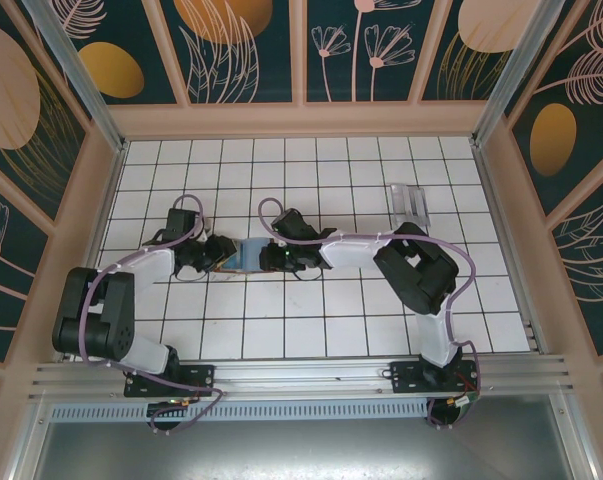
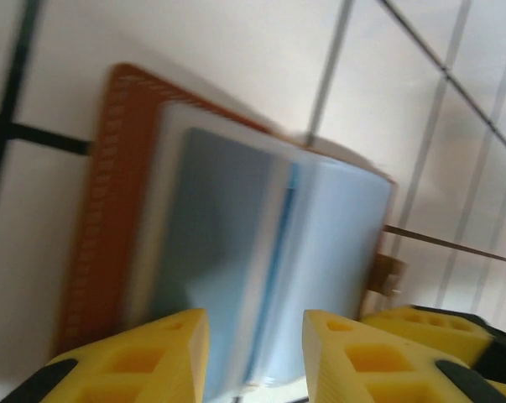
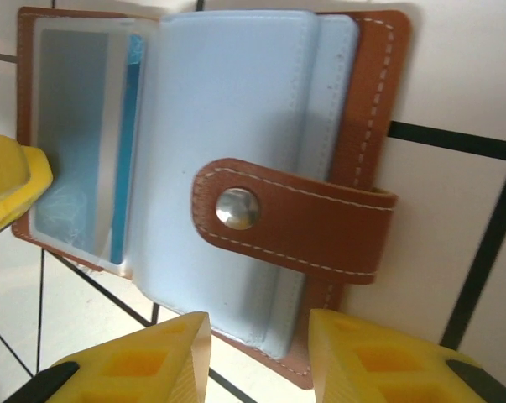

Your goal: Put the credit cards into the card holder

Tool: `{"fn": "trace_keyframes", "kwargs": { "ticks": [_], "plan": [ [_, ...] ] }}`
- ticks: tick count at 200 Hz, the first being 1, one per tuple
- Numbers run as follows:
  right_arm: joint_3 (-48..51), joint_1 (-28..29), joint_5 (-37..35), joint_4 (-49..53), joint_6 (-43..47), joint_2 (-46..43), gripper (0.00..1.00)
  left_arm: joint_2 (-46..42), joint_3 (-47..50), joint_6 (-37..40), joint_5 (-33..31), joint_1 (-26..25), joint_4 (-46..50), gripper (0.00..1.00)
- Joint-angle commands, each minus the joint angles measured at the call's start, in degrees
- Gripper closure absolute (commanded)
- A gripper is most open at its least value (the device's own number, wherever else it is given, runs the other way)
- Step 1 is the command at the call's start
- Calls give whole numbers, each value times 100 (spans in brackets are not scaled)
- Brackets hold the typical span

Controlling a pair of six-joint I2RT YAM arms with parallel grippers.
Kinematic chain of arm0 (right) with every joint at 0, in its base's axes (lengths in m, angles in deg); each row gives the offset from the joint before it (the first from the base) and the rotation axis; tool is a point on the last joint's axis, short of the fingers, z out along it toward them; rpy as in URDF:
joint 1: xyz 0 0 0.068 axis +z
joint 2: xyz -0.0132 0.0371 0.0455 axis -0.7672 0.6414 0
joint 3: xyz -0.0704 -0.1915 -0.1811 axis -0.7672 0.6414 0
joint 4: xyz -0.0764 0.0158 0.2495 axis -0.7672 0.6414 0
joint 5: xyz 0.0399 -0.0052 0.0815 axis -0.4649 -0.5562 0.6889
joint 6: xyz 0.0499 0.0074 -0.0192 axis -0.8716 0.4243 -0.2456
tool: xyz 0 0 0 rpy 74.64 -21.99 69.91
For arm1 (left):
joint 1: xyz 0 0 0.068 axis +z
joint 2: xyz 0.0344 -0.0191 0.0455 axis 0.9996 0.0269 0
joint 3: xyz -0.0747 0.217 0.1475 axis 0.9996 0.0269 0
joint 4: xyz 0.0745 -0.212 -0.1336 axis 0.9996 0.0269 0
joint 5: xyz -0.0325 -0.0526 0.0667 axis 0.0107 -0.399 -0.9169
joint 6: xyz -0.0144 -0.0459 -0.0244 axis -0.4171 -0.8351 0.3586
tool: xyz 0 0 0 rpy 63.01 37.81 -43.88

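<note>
Yellow fingers of our right gripper [image 3: 258,323] stand parted at the near edge of the open card holder [image 3: 236,101]; our left gripper [image 2: 254,323], likewise parted, faces it from the opposite side. Credit cards [image 1: 413,203] lie well apart, far right, nearer the right gripper.

Card holder [image 2: 236,252] open on white tiles [image 2: 236,50], blurred; yellow fingers [image 2: 143,357] apart at its near edge

The card holder [image 1: 239,258] is hemmed in on both sides by the left gripper [image 1: 218,257] and right gripper [image 1: 267,258]. Open tiled floor [image 1: 281,330] is left in front and beyond. The credit cards [image 1: 413,200] are left unblocked, well apart.
</note>
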Motion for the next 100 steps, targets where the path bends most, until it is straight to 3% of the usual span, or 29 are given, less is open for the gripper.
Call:
{"fn": "trace_keyframes", "kwargs": {
  "ticks": [1,46,100],
  "plan": [
    [2,-49,-301,238,-75,-63,64,-23,164,-57,-650,17,184,65],
    [-17,-72,-304,48,-95,-258,64,41,490,-298,-53,-80,-498,83],
    [-604,-78,-436,490,36,3,62,376,685,-620,398,-289,-970,92]
  ]
}}
